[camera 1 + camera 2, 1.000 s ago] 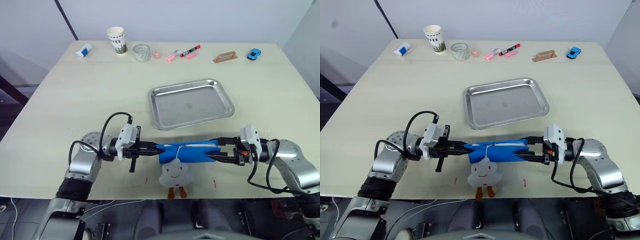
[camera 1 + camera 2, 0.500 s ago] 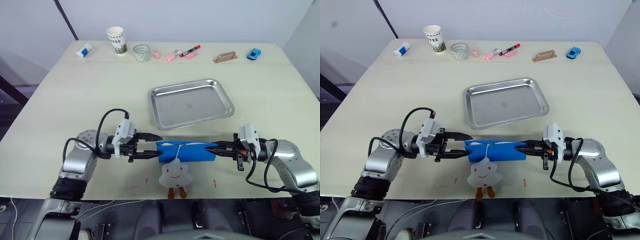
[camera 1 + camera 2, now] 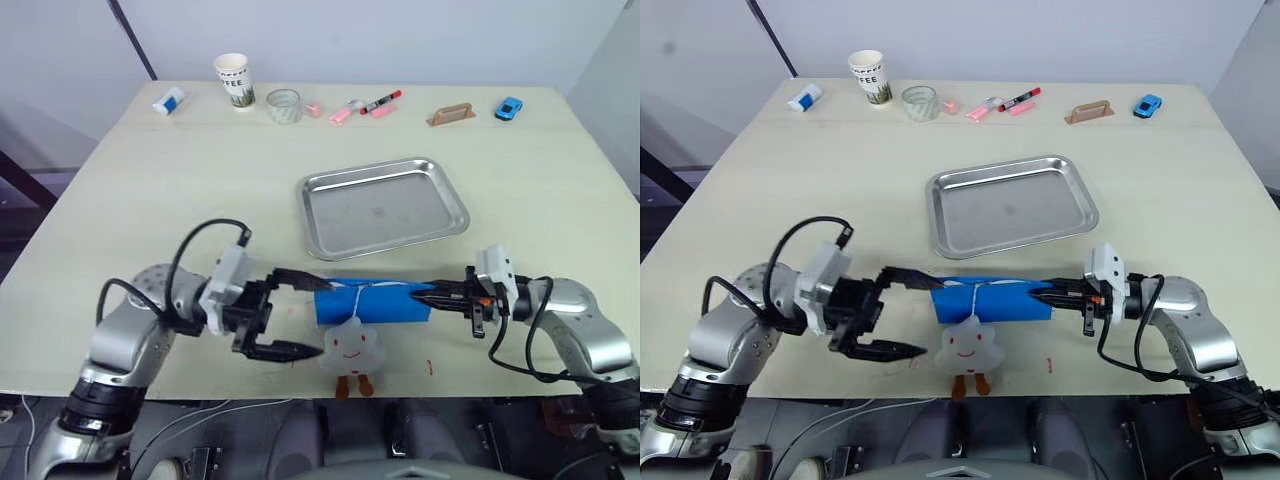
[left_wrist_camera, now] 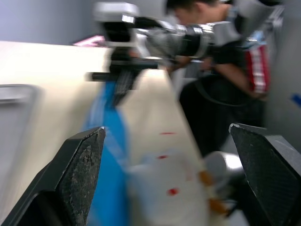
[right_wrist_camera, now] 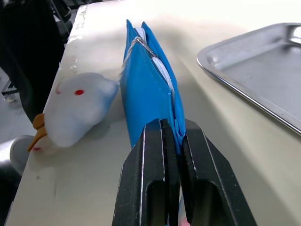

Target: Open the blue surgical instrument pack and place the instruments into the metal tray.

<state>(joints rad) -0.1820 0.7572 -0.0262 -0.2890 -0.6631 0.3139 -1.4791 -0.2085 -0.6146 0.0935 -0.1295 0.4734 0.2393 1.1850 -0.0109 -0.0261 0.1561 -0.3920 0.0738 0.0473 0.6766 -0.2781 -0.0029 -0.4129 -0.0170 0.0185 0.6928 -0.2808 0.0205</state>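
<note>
The left gripper point(image 3: 296, 316) has let go of the blue surgical instrument pack point(image 3: 372, 301) and drawn back, fingers now spread wide, beside the white plush toy point(image 3: 351, 350). The right gripper point(image 5: 164, 141) stays clamped on the pack's right end. The pack lies closed near the bench's front edge, just before the empty metal tray point(image 3: 383, 206). Opening appears not yet achieved; a fresh left grasp seems needed.

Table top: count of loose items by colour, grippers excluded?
Blue: 2, the blue surgical instrument pack and a toy car
Silver: 1, the metal tray
White: 3, plush toy, paper cup, small tube
Clear: 1, glass
Pink or red: 4, markers and small bits
Tan: 1, wooden block
Total: 12
</note>
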